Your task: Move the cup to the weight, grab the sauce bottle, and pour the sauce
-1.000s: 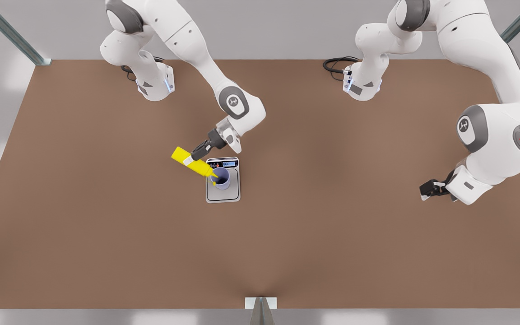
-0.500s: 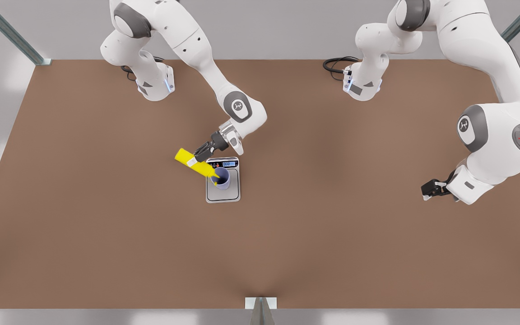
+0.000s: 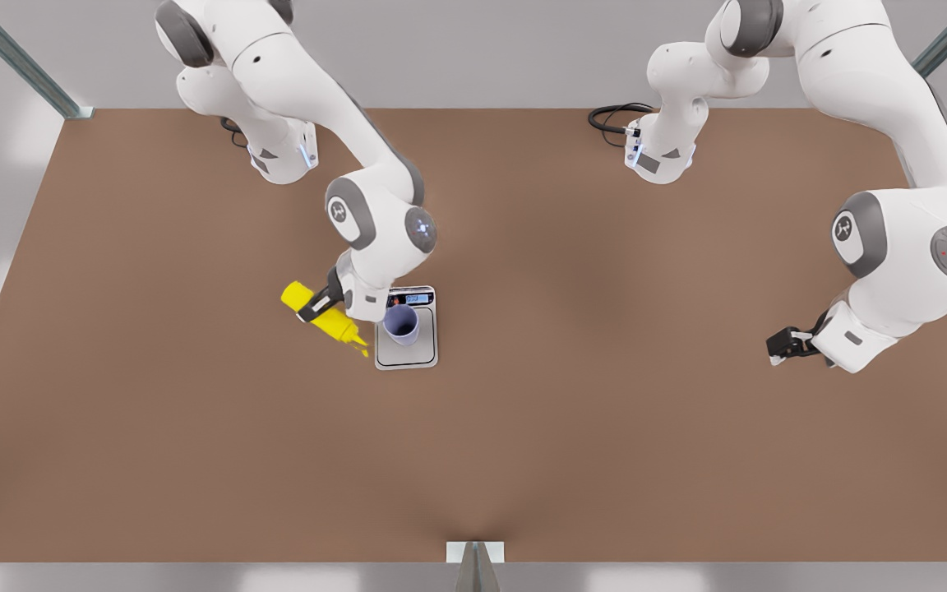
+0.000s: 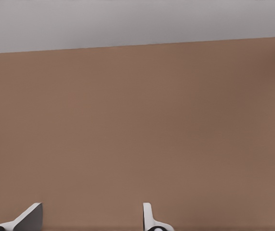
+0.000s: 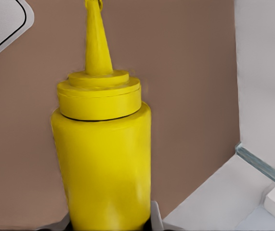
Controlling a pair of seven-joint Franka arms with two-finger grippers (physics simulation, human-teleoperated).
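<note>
Yellow plastic squeeze bottle (image 3: 321,312), small with a pointed nozzle, hangs tilted above the brown tabletop (image 3: 194,427), a little toward the front view's left of the middle. The right gripper (image 3: 319,302) is clamped around the bottle's body, and the nozzle slants down toward the near edge, its tip just beside the near left corner of the scale. In the right wrist view the bottle (image 5: 102,159) stands between that gripper's fingers (image 5: 155,219), its nozzle reaching toward a rounded corner of the scale (image 5: 0,24).

Just to the right of the bottle lies the flat rectangular silver-grey kitchen scale (image 3: 406,349), with its black control strip and small blue-lit display along the far side. The small lavender-blue handleless cup (image 3: 401,325) stands upright on the scale's plate, near the display, with a darker inside.

Well apart, close to the tabletop's right edge, the left gripper (image 3: 779,345) waits high above the surface, holding nothing. The left wrist view shows its two pale fingers (image 4: 149,219) spread apart over bare brown tabletop (image 4: 137,125)
</note>
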